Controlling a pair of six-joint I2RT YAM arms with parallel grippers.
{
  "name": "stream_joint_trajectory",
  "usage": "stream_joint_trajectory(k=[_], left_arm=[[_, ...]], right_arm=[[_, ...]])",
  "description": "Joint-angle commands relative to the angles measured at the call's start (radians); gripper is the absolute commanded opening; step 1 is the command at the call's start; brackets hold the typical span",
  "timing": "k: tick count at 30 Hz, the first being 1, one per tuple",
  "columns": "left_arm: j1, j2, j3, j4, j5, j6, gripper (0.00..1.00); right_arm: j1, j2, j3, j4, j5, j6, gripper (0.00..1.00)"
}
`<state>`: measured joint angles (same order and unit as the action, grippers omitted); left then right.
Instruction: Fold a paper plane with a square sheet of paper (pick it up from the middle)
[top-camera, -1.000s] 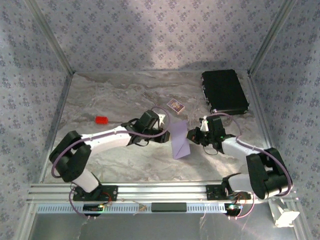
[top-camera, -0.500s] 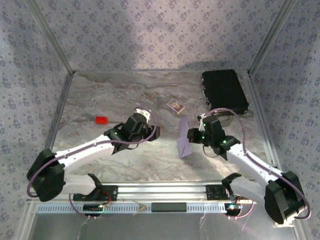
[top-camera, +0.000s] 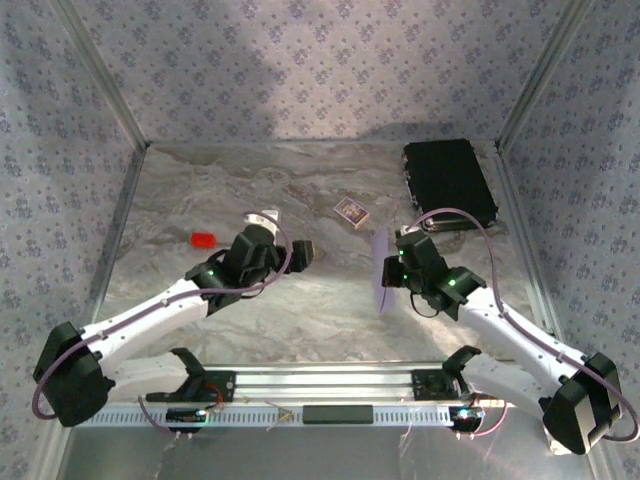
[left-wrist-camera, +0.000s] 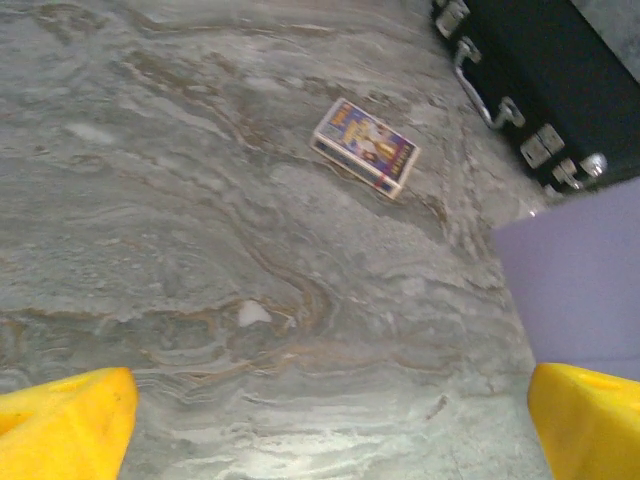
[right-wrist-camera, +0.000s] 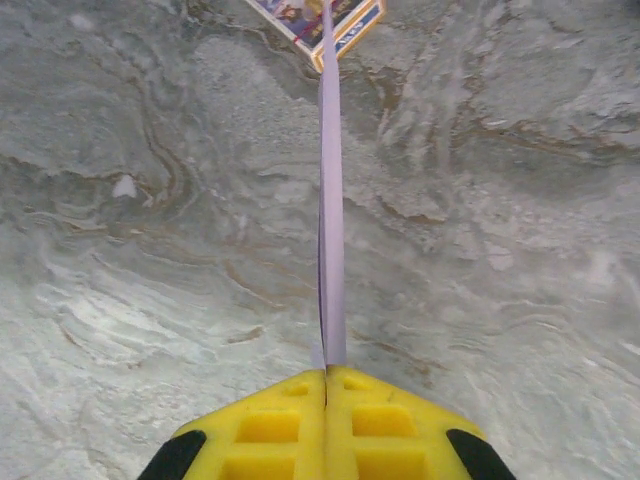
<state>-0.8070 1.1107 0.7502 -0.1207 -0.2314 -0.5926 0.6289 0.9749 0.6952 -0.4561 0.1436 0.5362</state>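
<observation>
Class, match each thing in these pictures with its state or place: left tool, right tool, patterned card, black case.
Column 1:
1. left tool
2. right tool
3. patterned card
4. black case

Column 2:
a. in the far right corner of the table
b. shut on the lilac paper
c. open, holding nothing
d. lying flat, farther out than both tools

Pairs: 1-c, 2-b, 3-d, 4-a

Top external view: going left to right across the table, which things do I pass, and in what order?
small red block → open left gripper → small patterned card → lilac paper, held up edge-on → black case
</observation>
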Motion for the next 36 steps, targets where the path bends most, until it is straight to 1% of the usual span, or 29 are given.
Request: stream_joint_trajectory(k=[1,4,7,9,12,13,16,19,21,24,30,36], left_arm=[[0.031,-0.049,-0.032,-0.031,-0.05,-0.055,1.0],[0.065,-0.087,-0.062,-0.046,-0.051,-0.092,1.0],[0.071,-0.133,-0.087,-0.049,-0.091,-0.101,1.0],[0.074,-0.158,-0.105,-0.042,-0.1,-0.082,1.0],[0.072,-0.187,-0.135,-0.025,-0.13,-0.067,1.0],[0.073,-0.193,-0.141,-0.028,-0.143,-0.075,1.0],[0.074,-0.207,-0.156,-0.017,-0.127,-0.059,1.0],[0.078,-0.203,-0.143,-0.071,-0.142,-0.092,1.0],[0.079,-0.198,-0.122,-0.112,-0.142,-0.097,1.0],[0.08,-0.204,-0.123,-0.099,-0.118,-0.071,1.0],[0.083,-0.24,-0.139,-0.102,-0.15,-0.06,1.0],[0.084,-0.297,-0.167,-0.094,-0.192,-0.074,1.0]], right_arm=[[0.05,0.027,0.075,-0.139,0.188,-0.041,0.03],[0.108,0.082,0.131,-0.236,0.347,-0.032,0.03],[0.169,0.151,0.178,-0.301,0.494,-0.006,0.02],[0.201,0.202,0.207,-0.339,0.57,0.017,0.02],[0.24,0.284,0.247,-0.369,0.622,0.038,0.02],[0.248,0.314,0.26,-0.37,0.619,0.039,0.02],[0.273,0.402,0.307,-0.39,0.599,0.048,0.02],[0.29,0.48,0.352,-0.417,0.582,0.058,0.01],[0.297,0.514,0.371,-0.421,0.571,0.06,0.0],[0.307,0.546,0.383,-0.417,0.548,0.059,0.0],[0.33,0.604,0.395,-0.414,0.517,0.075,0.0],[0.372,0.702,0.461,-0.402,0.492,0.085,0.0]])
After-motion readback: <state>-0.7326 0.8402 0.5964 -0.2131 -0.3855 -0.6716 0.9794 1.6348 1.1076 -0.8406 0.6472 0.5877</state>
